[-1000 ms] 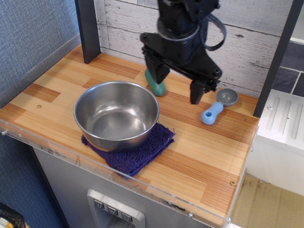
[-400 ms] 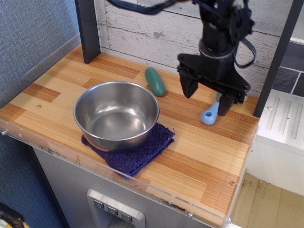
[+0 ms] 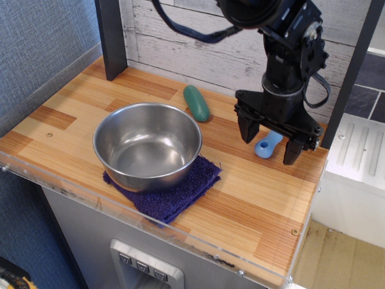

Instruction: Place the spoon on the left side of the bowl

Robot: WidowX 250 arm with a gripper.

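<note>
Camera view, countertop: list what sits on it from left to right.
Steel bowl resting on the purple cloth → dark-green oval lump → blue-handled spoon, framed by the open gripper standing over it.

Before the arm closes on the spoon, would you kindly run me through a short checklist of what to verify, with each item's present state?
1. Gripper open: ok, the fingers stand apart.
2. Fingers either side of the spoon: ok, its blue handle shows between them.
3. Gripper low enough to grip: cannot tell, the single view does not show its height above the table.
4. Spoon's grey head clear of obstruction: cannot tell, the gripper hides it.
5. Spot left of the bowl free: ok, bare wood shows there.
6. Green lump out of the grasp: ok, it lies apart, behind the bowl.
</note>
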